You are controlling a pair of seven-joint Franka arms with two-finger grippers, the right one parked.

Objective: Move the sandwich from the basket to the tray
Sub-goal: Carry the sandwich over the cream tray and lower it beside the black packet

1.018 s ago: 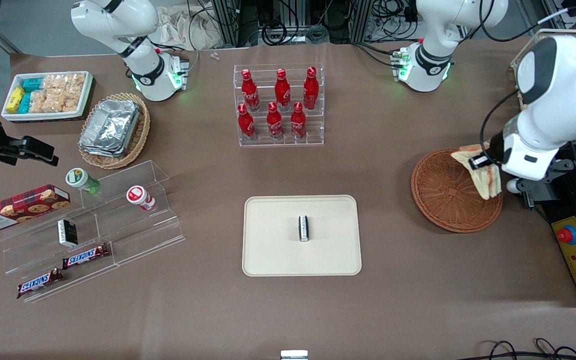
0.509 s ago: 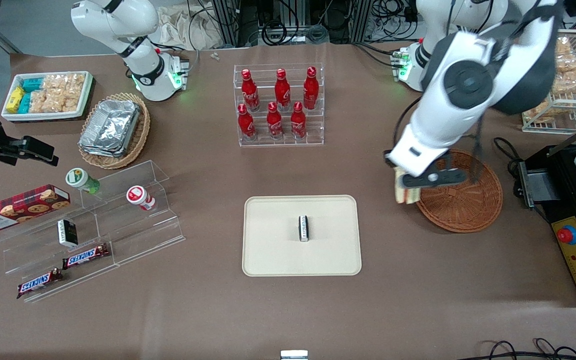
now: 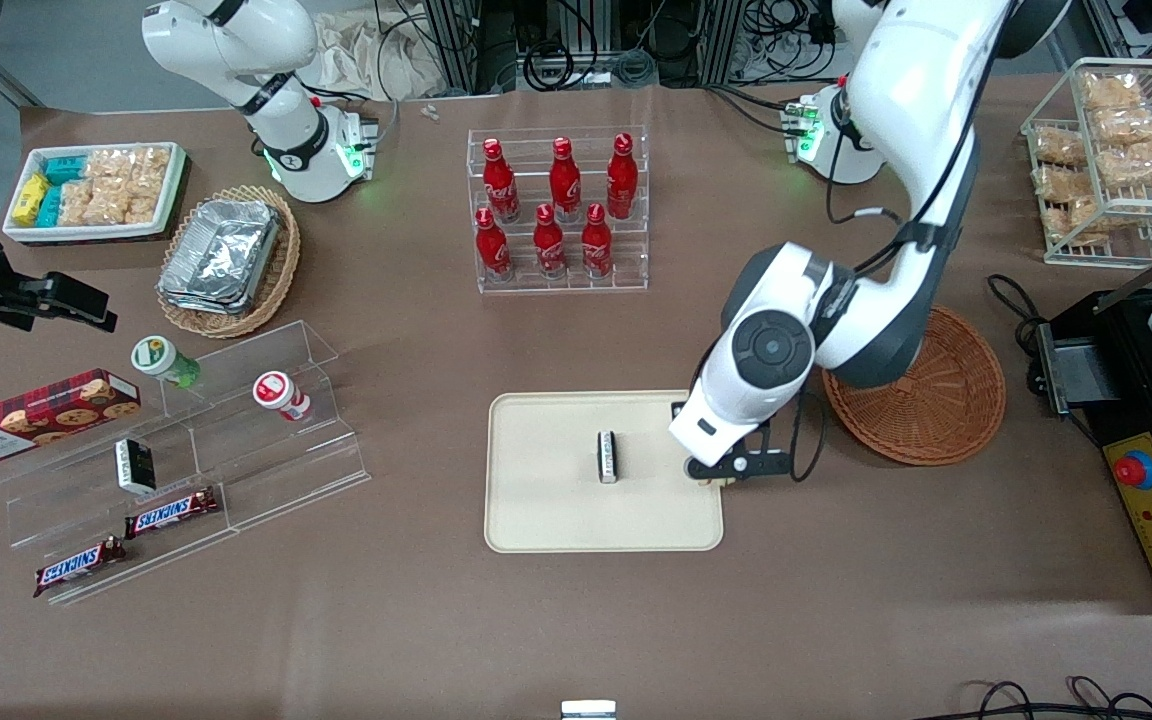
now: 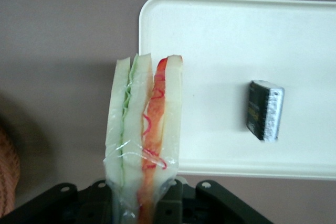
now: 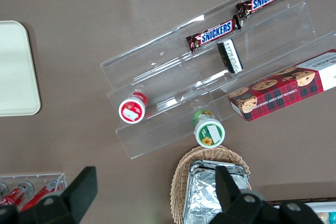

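Observation:
My left gripper hangs over the edge of the cream tray that is nearest the basket, shut on the sandwich. In the front view the arm hides almost all of the sandwich. The left wrist view shows the sandwich in clear wrap, white bread with green and red layers, held edge-on between the black fingers of the gripper. It hovers above the rim of the tray, partly over bare table. The reddish-brown basket holds nothing that shows and stands beside the tray, toward the working arm's end.
A small black packet lies in the middle of the tray. A rack of red bottles stands farther from the camera. Clear shelves with snacks and a tan basket of foil containers lie toward the parked arm's end.
The gripper has carried the sandwich out of the basket and across the table to the tray's edge. The basket is still partly covered by the arm.

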